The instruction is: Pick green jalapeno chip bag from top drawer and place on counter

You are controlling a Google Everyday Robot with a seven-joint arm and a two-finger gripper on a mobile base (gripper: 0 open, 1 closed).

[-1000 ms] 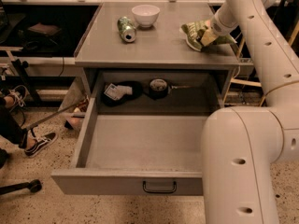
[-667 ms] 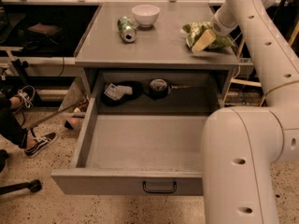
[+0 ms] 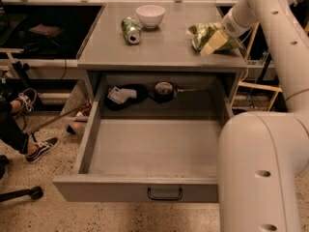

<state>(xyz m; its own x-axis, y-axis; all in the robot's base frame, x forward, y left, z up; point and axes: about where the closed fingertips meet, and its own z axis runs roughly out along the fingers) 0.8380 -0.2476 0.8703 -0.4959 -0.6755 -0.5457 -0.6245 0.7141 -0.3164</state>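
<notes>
The green jalapeno chip bag (image 3: 203,33) lies at the right end of the counter (image 3: 159,50), crinkled, near the right rim. My gripper (image 3: 219,38) reaches in from the right over that rim and is open at the bag, with one pale finger (image 3: 211,44) across its front side. The bag looks to be touching the counter top. The top drawer (image 3: 154,151) is pulled wide open below, with its loop handle (image 3: 165,194) at the front centre. Its front half is bare.
A green soda can (image 3: 130,30) lies on its side and a white bowl (image 3: 150,15) stands at the counter's back. A black bag with a white label (image 3: 121,95) and a dark round object (image 3: 164,90) sit at the drawer's back. A person's shoes (image 3: 42,149) are on the floor to the left.
The gripper has shifted slightly to the right over the counter. The drawer and the other objects have not moved.
</notes>
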